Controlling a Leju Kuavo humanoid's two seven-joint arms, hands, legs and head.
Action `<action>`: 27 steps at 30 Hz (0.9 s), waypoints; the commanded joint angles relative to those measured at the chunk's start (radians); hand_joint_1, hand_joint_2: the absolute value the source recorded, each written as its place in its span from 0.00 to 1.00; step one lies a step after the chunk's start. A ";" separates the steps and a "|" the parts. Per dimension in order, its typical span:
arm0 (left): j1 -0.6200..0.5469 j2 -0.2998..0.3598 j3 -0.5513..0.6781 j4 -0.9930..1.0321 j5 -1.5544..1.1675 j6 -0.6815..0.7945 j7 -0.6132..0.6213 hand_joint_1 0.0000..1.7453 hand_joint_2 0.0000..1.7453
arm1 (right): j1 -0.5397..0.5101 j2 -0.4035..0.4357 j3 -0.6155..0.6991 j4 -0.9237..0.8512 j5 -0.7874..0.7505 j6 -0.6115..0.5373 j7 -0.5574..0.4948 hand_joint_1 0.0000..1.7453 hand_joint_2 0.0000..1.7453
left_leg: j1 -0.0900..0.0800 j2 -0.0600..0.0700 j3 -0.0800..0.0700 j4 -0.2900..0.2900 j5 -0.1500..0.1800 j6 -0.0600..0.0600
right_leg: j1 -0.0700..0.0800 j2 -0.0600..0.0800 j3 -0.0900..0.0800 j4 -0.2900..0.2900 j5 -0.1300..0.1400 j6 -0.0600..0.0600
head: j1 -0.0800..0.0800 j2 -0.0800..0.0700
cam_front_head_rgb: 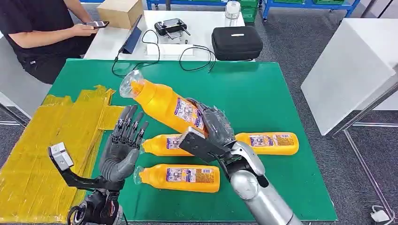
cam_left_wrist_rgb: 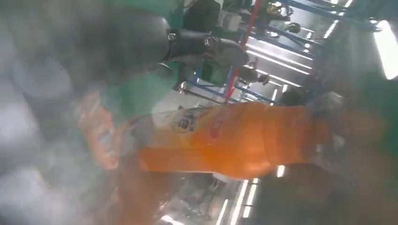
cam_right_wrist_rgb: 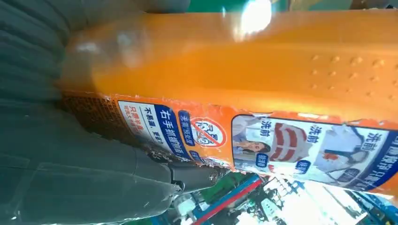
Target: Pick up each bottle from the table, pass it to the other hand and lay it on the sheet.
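Observation:
My right hand (cam_front_head_rgb: 213,123) grips an orange bottle (cam_front_head_rgb: 162,104) by its labelled lower body and holds it above the green mat (cam_front_head_rgb: 263,89), clear cap pointing up and to the left. Close up, the same orange bottle (cam_right_wrist_rgb: 263,65) lies against the right hand's fingers (cam_right_wrist_rgb: 94,173). My left hand (cam_front_head_rgb: 123,147) is raised with fingers spread and empty, just left of the held bottle (cam_left_wrist_rgb: 225,138). Three more orange bottles lie on the mat: one (cam_front_head_rgb: 162,145) behind my right wrist, one (cam_front_head_rgb: 270,143) to the right, one (cam_front_head_rgb: 180,177) at the front. The yellow sheet (cam_front_head_rgb: 51,145) covers the table's left side.
A person (cam_front_head_rgb: 42,33) with a phone sits at the far left. Behind the mat a white table (cam_front_head_rgb: 197,21) carries a black case (cam_front_head_rgb: 237,42), a controller, cables, a tablet and a cardboard box. A white cabinet (cam_front_head_rgb: 352,65) stands to the right.

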 commanded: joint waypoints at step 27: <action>-0.051 -0.040 0.050 0.048 0.082 0.031 0.021 0.00 1.00 | -0.192 0.119 0.406 0.369 0.290 0.054 0.133 1.00 1.00 | 0.001 0.000 0.001 -0.001 -0.001 -0.002 | 0.001 -0.001 0.000 0.000 -0.001 -0.002 | 0.000 0.000</action>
